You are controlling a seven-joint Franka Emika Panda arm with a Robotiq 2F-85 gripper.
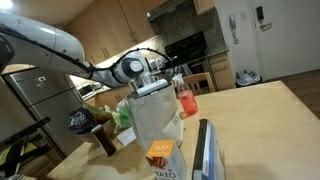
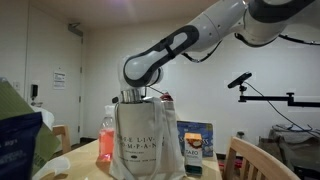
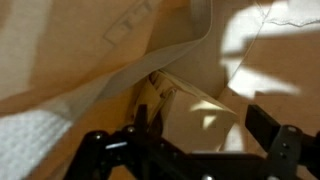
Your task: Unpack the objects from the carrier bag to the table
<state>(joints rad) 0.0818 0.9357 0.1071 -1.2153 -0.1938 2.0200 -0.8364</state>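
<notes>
Reaching into the bag (image 2: pixel 145 140), the gripper (image 3: pixel 182 140) hung with jaws spread, empty; next it needed to drop deeper and clamp whatever lay inside.

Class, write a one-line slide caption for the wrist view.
Open claw poised in the mouth of the whitish bag.

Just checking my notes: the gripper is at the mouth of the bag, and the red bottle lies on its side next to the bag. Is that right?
Not quite. The bottle is not on its side: it stands upright, cap up, next to the bag, as both exterior views show. The rest holds: the gripper is at the bag's mouth.
</notes>
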